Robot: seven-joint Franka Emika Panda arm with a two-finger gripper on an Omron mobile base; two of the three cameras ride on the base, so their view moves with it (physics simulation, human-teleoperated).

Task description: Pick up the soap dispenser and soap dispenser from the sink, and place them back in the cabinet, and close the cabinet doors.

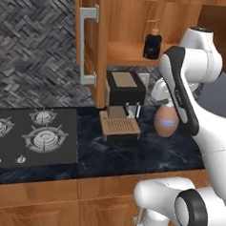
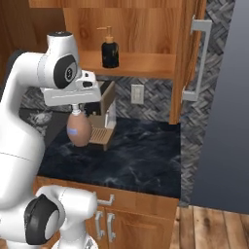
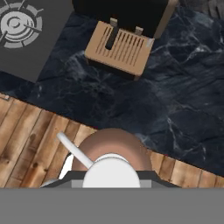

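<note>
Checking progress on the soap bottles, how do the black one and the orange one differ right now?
The black bottle stands on the cabinet shelf; the orange bottle hangs over the counter, gripped at its pump by the jaws. Black is squarish, orange egg-shaped. Both are upright pump bottles.

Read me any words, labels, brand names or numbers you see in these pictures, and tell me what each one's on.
No readable text.
Peach-orange soap dispenser: a small pale blue label patch, too blurred to read.
Black soap dispenser on the cabinet shelf: no lettering shows.
Coffee machine: none.
</note>
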